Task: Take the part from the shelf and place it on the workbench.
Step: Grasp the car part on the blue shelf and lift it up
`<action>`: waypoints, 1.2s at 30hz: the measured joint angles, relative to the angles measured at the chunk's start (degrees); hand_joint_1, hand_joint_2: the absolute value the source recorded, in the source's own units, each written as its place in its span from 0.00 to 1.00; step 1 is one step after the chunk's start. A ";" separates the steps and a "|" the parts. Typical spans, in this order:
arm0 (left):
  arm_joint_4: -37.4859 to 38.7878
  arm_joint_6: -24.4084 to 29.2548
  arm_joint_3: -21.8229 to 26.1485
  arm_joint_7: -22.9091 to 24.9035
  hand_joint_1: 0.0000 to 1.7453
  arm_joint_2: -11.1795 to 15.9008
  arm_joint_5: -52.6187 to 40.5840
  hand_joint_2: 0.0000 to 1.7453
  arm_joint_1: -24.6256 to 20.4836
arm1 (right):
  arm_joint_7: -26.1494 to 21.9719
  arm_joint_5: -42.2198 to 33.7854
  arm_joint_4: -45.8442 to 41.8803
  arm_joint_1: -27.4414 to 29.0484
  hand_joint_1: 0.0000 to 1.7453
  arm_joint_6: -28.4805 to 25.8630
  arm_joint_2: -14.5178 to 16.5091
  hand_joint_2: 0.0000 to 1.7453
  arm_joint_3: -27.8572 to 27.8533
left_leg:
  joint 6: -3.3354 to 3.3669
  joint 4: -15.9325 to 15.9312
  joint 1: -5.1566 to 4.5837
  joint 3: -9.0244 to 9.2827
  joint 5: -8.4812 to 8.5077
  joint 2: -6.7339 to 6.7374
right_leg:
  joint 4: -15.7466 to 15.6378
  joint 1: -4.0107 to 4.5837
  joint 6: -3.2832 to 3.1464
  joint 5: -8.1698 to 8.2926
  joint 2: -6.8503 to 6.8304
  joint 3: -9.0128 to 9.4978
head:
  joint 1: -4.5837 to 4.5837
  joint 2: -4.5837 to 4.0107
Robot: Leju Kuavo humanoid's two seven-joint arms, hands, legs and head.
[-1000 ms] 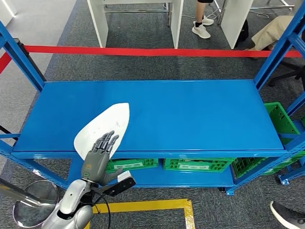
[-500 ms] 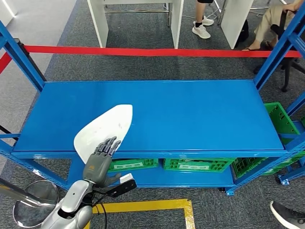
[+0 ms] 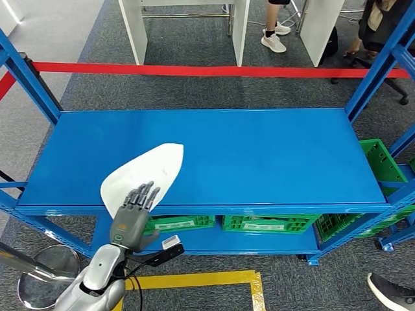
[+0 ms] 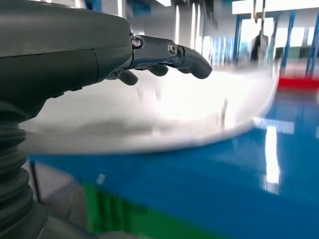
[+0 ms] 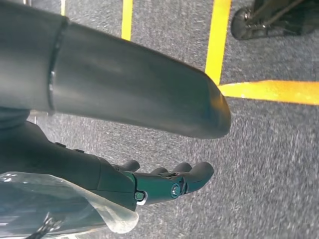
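Seen from the head view, a blue metal shelf [image 3: 220, 155] stretches across the scene, with grey carpet and a red barrier belt [image 3: 196, 70] beyond it. On the shelf's top board, toward its front left, lies the part [image 3: 146, 173]: a flat white piece shaped like a teardrop, its narrow tip pointing to the back right and its broad end overhanging the shelf's front edge.

From below on the left comes a silver arm, and the left robot hand [image 3: 131, 215] sits at the part's broad end. Its dark fingers [image 3: 142, 195] are spread and stretched over the white top face. The left wrist view shows those fingers [image 4: 180, 54] reaching out just above the pale surface of the part [image 4: 169, 114]; whether they touch it, or whether the thumb is under the edge, I cannot tell.

The right robot hand [image 5: 161, 184] hangs over grey carpet marked with yellow floor tape [image 5: 263, 91], fingers loosely extended and holding nothing.

Green crates [image 3: 266, 223] sit on the lower level of the shelf. A person's white shoes [image 3: 274, 35] stand on the carpet at the far side.
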 joint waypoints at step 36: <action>12.84 6.37 1.84 8.31 0.55 3.26 -10.47 1.00 -8.06 | -4.36 8.58 3.34 -2.19 0.00 1.70 0.00 0.00 -2.00 | -0.14 0.00 0.07 0.00 0.26 -0.01 | 0.04 0.04 -0.13 0.19 -0.06 -0.02 | 0.00 0.00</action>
